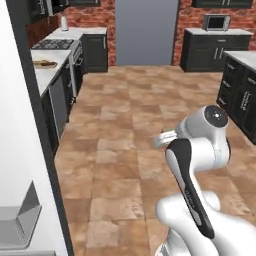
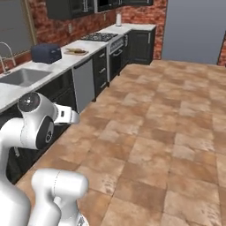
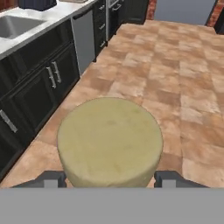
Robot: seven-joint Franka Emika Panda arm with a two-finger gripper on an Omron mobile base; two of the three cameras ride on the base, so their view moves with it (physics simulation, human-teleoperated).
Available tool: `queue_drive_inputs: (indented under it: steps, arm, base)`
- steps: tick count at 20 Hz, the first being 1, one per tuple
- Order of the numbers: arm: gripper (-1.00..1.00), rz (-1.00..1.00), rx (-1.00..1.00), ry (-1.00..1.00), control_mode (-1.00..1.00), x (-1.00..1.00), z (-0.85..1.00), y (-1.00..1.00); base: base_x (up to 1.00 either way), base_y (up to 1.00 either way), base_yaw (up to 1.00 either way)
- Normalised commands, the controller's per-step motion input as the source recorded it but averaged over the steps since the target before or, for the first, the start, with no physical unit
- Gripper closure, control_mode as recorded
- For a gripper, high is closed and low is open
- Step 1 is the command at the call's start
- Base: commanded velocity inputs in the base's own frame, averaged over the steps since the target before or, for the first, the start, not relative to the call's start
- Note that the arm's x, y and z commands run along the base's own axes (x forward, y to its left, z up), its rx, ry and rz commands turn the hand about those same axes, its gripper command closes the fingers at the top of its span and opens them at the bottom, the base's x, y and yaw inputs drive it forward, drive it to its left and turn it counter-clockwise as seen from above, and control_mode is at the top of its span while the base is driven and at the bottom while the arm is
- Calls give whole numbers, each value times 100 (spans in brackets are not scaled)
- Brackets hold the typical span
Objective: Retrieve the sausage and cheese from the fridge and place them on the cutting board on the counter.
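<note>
Between the dark finger tips of the gripper, jaws pinching its sides, sits the pale yellow round cheese puck, carried clear of the floor for transport. Light brown wooden cutting board waits near the marble counter's front edge, beside the dark blue toaster; I'd judge it well apart from the cheese.

arm: glossy white rounded shells | joints: dark grey-black round end caps with a small pale centre mark | link: long black curved inlay strip running along the white casing | lower segments: bulbous white housings | wrist: short white stub | fingertips: small, dark grey, blocky
</note>
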Motion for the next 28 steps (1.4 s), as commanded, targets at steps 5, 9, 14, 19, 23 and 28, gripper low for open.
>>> queue_drive_inputs:
  steps: [5, 9, 14, 19, 23, 28]
  arm:
    - [100, 0, 0, 0, 100, 0, 0, 0]
    - [100, 0, 0, 0, 100, 0, 0, 0]
    - [100, 0, 0, 0, 100, 0, 0, 0]
    - [100, 0, 0, 0, 100, 0, 0, 0]
    - [100, 0, 0, 0, 100, 0, 0, 0]
    - [100, 0, 0, 0, 100, 0, 0, 0]
  base:
    - [100, 62, -21]
    - [100, 70, -16]
    - [100, 64, -4]
    - [100, 22, 0]
    - [100, 3, 0]
    - [100, 0, 0]
